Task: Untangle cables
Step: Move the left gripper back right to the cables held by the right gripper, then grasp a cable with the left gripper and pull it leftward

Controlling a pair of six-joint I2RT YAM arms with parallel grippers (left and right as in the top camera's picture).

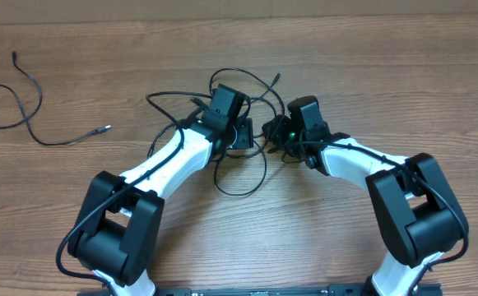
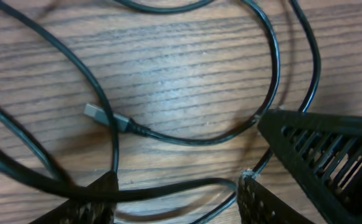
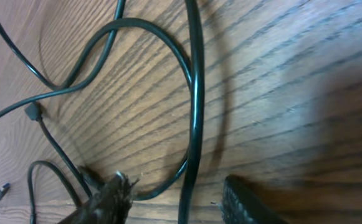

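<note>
- Cables [image 1: 239,194] lie in a black knot of overlapping loops at the middle of the wooden tabletop [image 1: 387,66], both robot arms bent over them from the near edge
- The left claw [image 2: 177,168] hangs low over the tangle with its jaws apart. In the left wrist view, one cord runs across the gap between them unpinched. It passes the tip of the finger [image 2: 93,202] on the left of that view, and contact there cannot be made out
- A silvery plug [image 2: 93,112] at the end of one cord rests on the wood just ahead of that claw, inside the wide curve of another cord
- The right claw [image 3: 174,186] also stands with jaws apart, close to the wood. A cord runs straight up the right wrist view through the gap, clamped by neither side
- A small dark connector [image 3: 33,112] lies on the wood to the left in that view, near a rounded loop
- A separate cable [image 1: 58,144] snakes across the far left of the tabletop, well apart from the knot
</note>
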